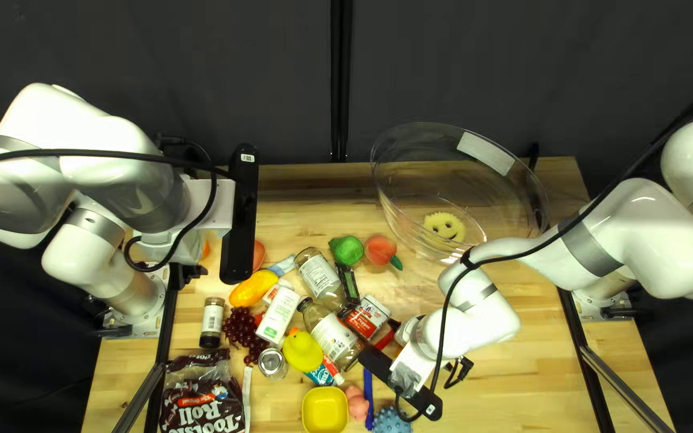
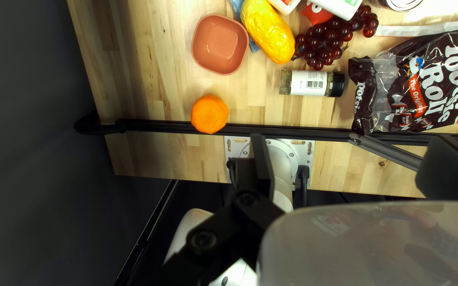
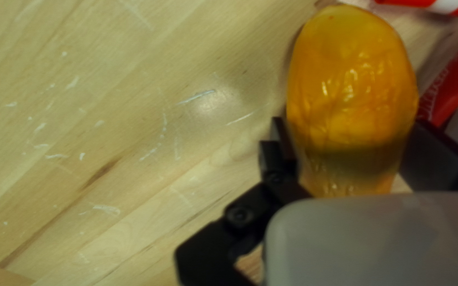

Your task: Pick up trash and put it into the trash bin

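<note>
The right gripper (image 1: pixel 407 375) is clamping one yellow-orange rounded item (image 3: pixel 352 90) between both fingers. The left gripper (image 1: pixel 166 243) is hanging over the table's left edge, its two fingers standing apart.

Quantities: two glass bottles (image 1: pixel 318 274) are lying in the central group, beside one red-and-white tin (image 1: pixel 366 317). One brown bag (image 2: pixel 420 82) is lying near one shaker (image 2: pixel 311 83), one grape bunch (image 2: pixel 329 39) and one coral bowl (image 2: pixel 220 44). One clear tub (image 1: pixel 395 210) is standing at the far right part of the table.

Labels: both bottles are bearing white ones; the shaker's is showing one barcode; the bag is displaying large white lettering; the tub is carrying one white sticker (image 1: pixel 485 153).
</note>
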You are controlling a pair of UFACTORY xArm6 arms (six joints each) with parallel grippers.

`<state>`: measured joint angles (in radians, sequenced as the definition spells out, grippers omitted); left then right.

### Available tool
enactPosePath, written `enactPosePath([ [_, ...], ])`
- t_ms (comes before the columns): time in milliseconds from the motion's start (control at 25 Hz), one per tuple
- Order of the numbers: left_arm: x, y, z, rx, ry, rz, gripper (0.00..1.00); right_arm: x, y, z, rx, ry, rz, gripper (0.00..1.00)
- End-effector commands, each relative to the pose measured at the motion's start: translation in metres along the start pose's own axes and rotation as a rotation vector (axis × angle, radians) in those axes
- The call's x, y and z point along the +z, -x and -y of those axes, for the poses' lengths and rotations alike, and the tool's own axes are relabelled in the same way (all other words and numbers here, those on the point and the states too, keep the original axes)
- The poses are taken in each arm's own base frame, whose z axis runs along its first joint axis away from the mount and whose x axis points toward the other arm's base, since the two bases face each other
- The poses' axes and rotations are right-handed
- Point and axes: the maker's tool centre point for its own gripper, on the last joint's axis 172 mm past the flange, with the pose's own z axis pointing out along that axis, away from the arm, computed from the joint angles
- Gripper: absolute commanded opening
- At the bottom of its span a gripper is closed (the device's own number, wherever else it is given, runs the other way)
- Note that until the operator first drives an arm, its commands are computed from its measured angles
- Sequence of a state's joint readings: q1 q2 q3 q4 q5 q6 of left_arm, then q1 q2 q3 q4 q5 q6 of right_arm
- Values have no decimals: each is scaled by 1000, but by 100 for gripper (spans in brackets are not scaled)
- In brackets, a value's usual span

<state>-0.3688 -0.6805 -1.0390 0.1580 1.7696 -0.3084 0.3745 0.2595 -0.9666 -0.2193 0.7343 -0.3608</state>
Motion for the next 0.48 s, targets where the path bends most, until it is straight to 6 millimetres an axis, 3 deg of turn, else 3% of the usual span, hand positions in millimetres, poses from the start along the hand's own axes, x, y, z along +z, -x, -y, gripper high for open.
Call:
enactPosePath([
  [40,0,0,0,0,0,0,100,-65,3,-8,30,52,-2,0],
  [200,0,0,0,0,0,0,100,-135,32,-20,126,131,21,0],
  [240,0,0,0,0,0,0,100,-141,37,-21,144,143,26,0],
  [320,0,0,0,0,0,0,100,-175,72,-32,256,200,60,0],
  [480,0,0,0,0,0,0,100,-209,122,-49,481,305,130,0],
])
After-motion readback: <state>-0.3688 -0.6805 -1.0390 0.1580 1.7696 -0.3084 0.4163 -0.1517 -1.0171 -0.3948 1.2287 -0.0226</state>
